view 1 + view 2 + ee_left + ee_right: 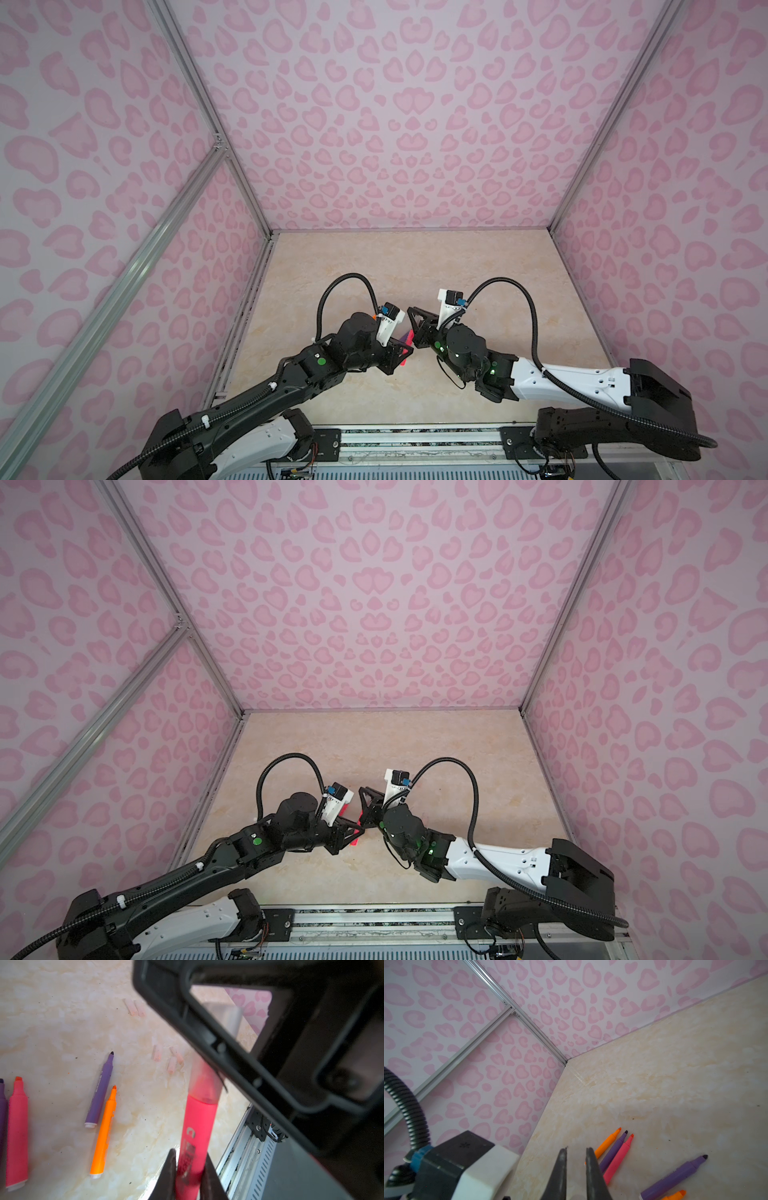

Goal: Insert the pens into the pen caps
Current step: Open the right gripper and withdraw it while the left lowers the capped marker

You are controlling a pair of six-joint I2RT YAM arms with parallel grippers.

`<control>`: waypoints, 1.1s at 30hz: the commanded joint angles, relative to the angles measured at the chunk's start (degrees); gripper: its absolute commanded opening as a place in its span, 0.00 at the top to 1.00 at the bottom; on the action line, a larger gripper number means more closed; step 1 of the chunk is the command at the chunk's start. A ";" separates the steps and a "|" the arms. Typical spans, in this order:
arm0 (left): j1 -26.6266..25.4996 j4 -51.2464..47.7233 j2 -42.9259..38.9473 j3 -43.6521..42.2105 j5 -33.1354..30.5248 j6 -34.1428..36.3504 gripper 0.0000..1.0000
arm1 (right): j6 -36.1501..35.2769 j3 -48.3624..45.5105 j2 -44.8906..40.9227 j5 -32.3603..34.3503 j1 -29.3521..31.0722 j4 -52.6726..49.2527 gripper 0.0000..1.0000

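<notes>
My left gripper is shut on a pink-red pen, held above the table. A clear pen cap sits over the pen's tip. Its far end runs in under the fingers of my right gripper, which is shut on it. In both top views the two grippers meet at mid-table, with the pink pen between them. Loose pens lie on the table: purple, orange, pink-red, another purple. Several clear caps lie apart, a pair and three more.
The beige marble table is boxed in by pink-patterned walls. A metal rail runs along its front edge. The left arm's camera mount and cable sit close beside my right gripper.
</notes>
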 commanded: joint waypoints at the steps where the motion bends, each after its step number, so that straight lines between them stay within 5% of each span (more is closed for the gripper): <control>1: 1.11 12.23 0.30 1.70 -16.61 -4.73 0.96 | -1.71 -0.11 -0.20 -6.84 1.08 -10.31 0.98; 7: 1.16 8.64 4.09 2.89 -23.22 -6.88 0.96 | -4.71 0.34 -3.24 -2.95 0.59 -11.70 0.44; 10: 2.17 7.32 8.17 3.68 -23.74 -8.95 0.96 | -4.71 0.22 -5.25 -3.17 -2.08 -13.77 0.31; 16: 7.27 -2.19 16.81 8.56 -29.62 -12.84 0.96 | -4.78 -1.64 -10.27 -6.49 -11.64 -15.87 0.26; 24: 29.66 -7.21 23.47 6.08 -23.48 -17.80 0.97 | -12.40 4.21 -11.77 -5.53 -22.15 -26.14 0.24; 33: 31.98 -17.03 35.63 13.54 -29.88 -19.46 0.97 | -7.44 6.09 -7.63 -13.00 -33.25 -31.60 0.25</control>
